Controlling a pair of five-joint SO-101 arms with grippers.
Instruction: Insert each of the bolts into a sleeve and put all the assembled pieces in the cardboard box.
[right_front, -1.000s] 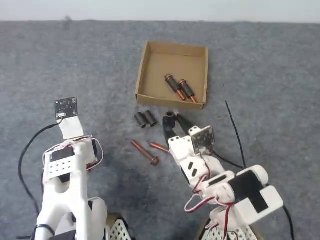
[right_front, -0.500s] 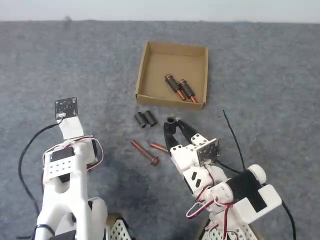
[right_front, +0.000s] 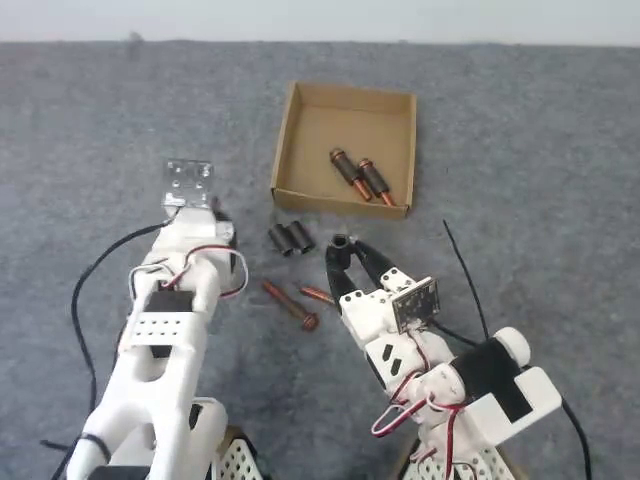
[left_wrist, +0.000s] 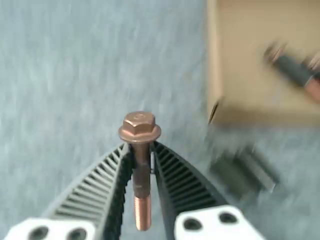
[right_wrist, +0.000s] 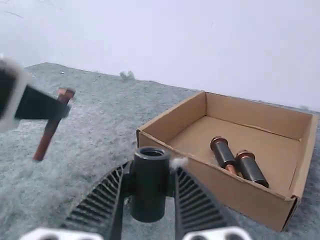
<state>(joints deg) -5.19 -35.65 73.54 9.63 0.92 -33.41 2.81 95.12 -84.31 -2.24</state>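
My left gripper is shut on a copper bolt, hex head pointing away from the wrist. From the right wrist view this bolt hangs in the air to one side of a black sleeve, apart from it. My right gripper is shut on that sleeve, which stands upright with its bore open. In the high view the sleeve is just in front of the cardboard box. The box holds two assembled pieces. The left arm stands left of the loose parts.
Two loose black sleeves lie side by side on the grey carpet just before the box's front wall. Two copper bolts lie between the arms. A black cable runs along the right.
The left arm has swung forward and to the right with its bolt, toward the table's centre. The right gripper drew back slightly a second ago and has kept still since.
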